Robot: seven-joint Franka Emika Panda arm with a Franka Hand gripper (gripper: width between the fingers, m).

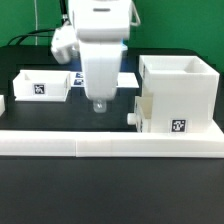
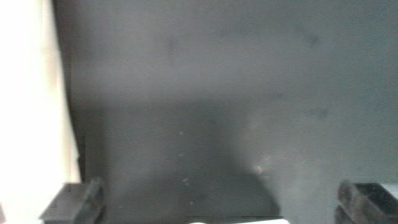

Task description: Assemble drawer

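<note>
The tall white casing (image 1: 180,85) stands at the exterior view's right. A shallow tray (image 1: 152,114) sits in its lower slot, sticking out a little, with its round knob (image 1: 133,118) facing the gripper. A second tray (image 1: 45,83) lies on the table at the exterior view's left. My gripper (image 1: 98,103) hangs over the dark table between the two, apart from both. In the wrist view the gripper (image 2: 221,205) is open and empty, with one dark finger (image 2: 71,203) at each side and only bare table between them.
The long low white L-shaped wall (image 1: 110,147) runs across the front. The marker board (image 1: 127,80) lies behind the gripper. A small white piece (image 1: 2,103) shows at the exterior view's left edge. A white surface (image 2: 27,100) borders the wrist view.
</note>
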